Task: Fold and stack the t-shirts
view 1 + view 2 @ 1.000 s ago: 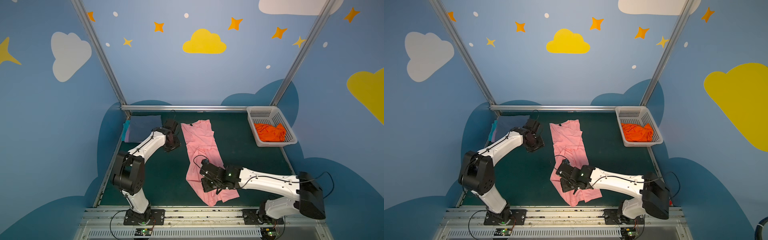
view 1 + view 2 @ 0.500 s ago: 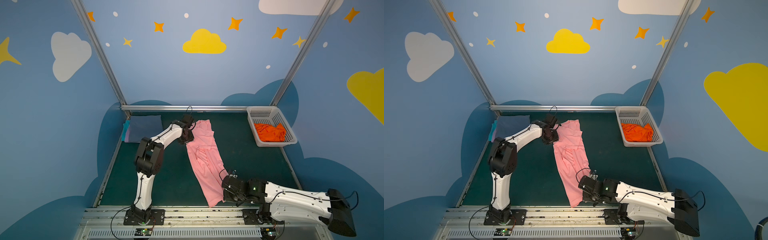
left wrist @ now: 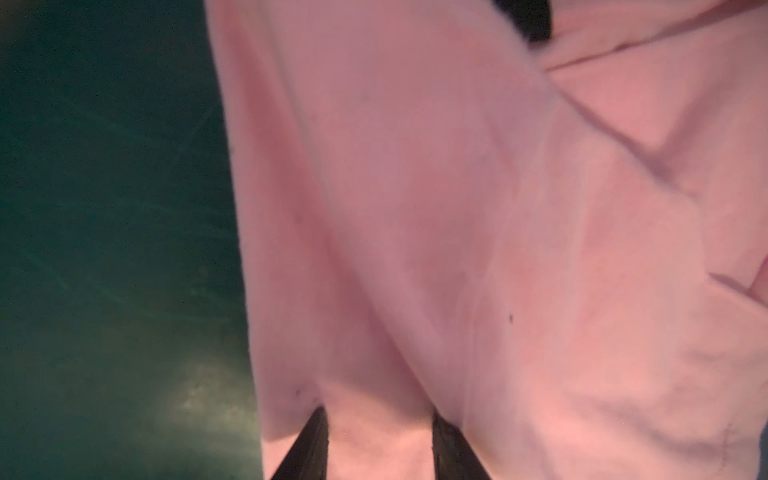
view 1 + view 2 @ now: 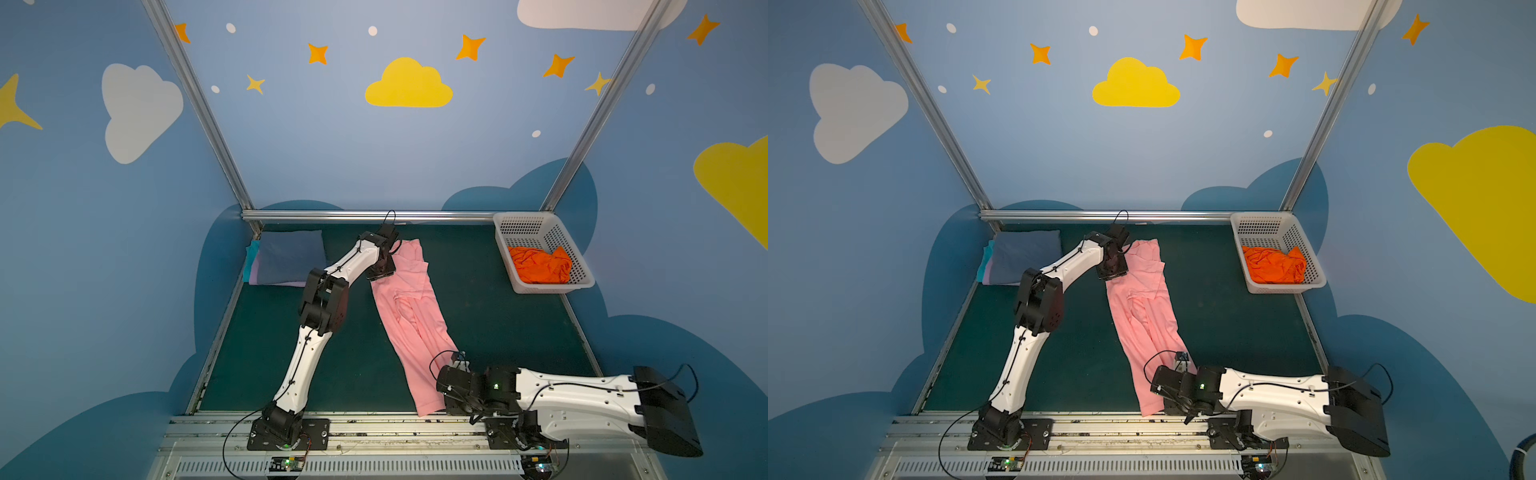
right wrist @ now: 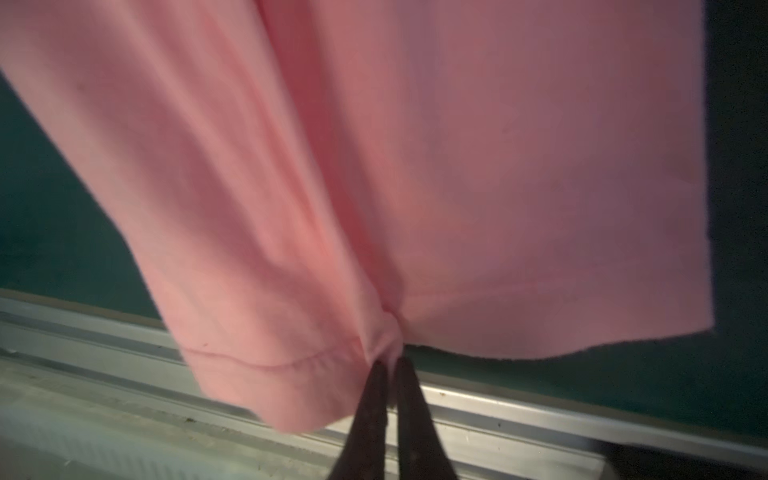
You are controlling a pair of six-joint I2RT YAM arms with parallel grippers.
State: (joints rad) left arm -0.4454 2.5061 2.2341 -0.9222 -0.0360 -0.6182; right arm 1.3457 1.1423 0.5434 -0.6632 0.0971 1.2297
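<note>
The pink t-shirt lies stretched in a long slanted strip on the green mat, from the far middle to the front rail. My left gripper is at its far end. Its fingers stand apart with pink cloth lying loose between them. At the near end my right gripper pinches the hem, with its jaws almost together. An orange t-shirt lies crumpled in the basket. Folded t-shirts are stacked at the far left, slate-blue on top with lavender and teal edges below.
The white perforated basket stands at the far right corner. A metal rail runs along the mat's front edge, just under the shirt's hem. Blue walls and metal posts enclose the mat.
My right gripper pulled the shirt's near end straighter. My left gripper moved from beside the shirt onto its far end. The shirt now lies long and narrow.
</note>
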